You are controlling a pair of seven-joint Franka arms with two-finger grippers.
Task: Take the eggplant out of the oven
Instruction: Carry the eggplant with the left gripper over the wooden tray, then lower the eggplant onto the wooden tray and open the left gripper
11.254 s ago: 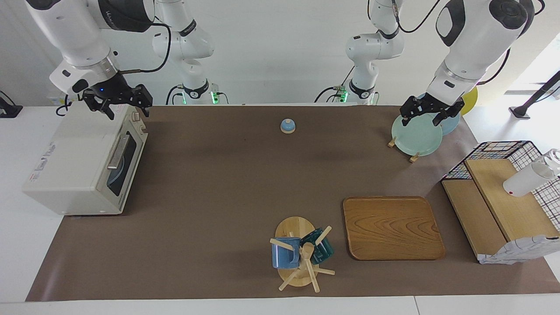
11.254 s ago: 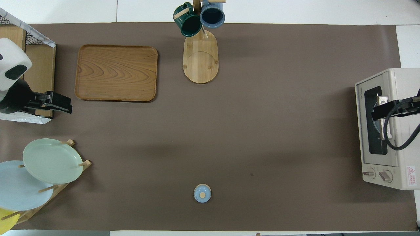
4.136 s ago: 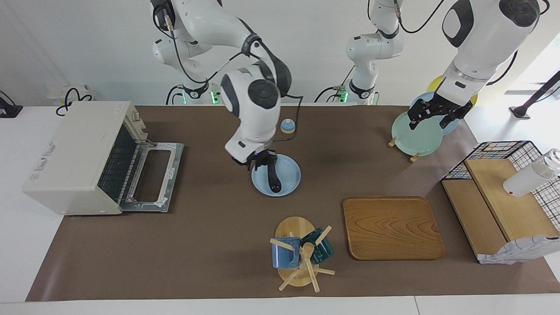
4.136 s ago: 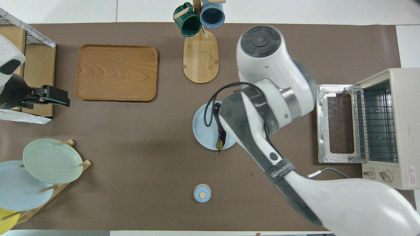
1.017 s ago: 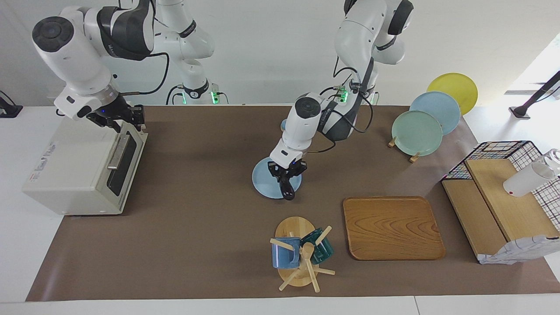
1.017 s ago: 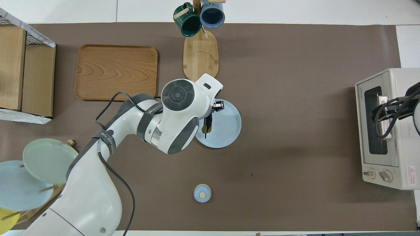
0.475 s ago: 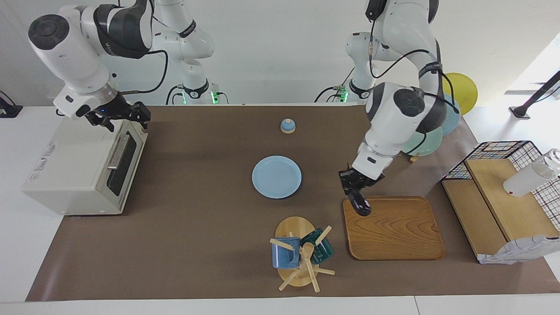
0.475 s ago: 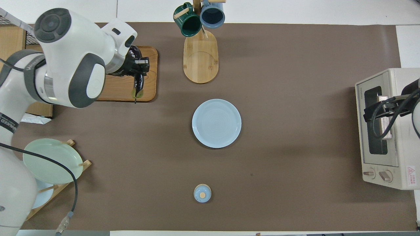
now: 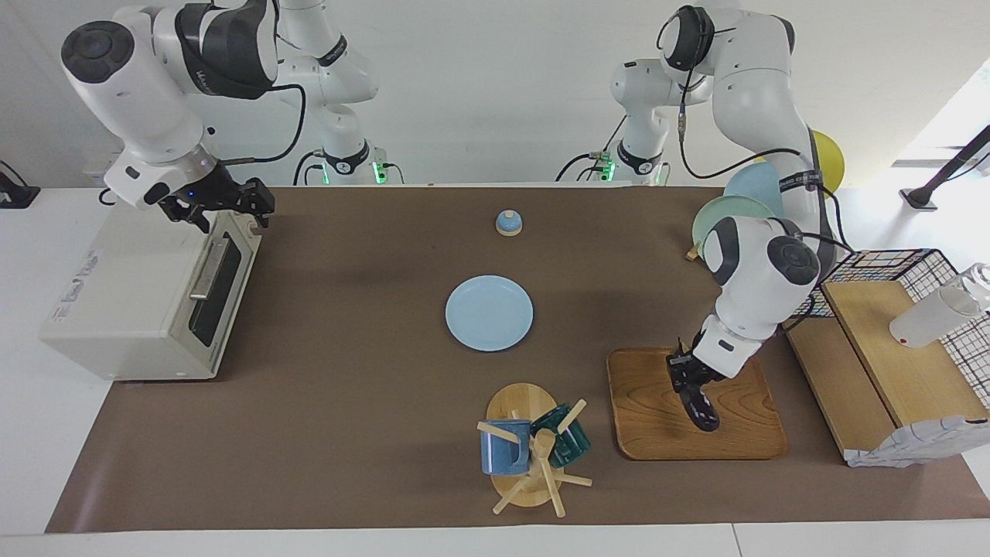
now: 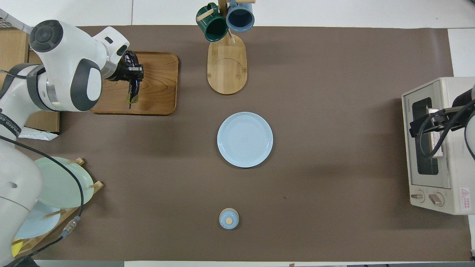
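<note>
The dark purple eggplant [image 9: 702, 408] hangs in my left gripper [image 9: 691, 381], which is shut on it, low over the wooden tray [image 9: 742, 437]. From overhead the eggplant [image 10: 133, 89] and left gripper [image 10: 134, 74] lie over the tray [image 10: 157, 92]. I cannot tell whether the eggplant touches the tray. The cream-white oven [image 9: 139, 286] stands at the right arm's end of the table with its glass door closed. My right gripper [image 9: 220, 205] hovers over the oven's top front edge, also seen overhead [image 10: 426, 128] over the oven [image 10: 436, 178].
An empty light blue plate [image 9: 489, 312] lies mid-table. A mug tree [image 9: 534, 452] with two mugs stands beside the tray. A small blue bell [image 9: 508, 223] sits nearer the robots. A plate rack [image 10: 55, 185] and a wire shelf [image 9: 889, 340] stand at the left arm's end.
My left gripper has carried the eggplant from the blue plate toward the left arm's end and lowered it over the wooden tray. The right gripper has stayed over the closed oven.
</note>
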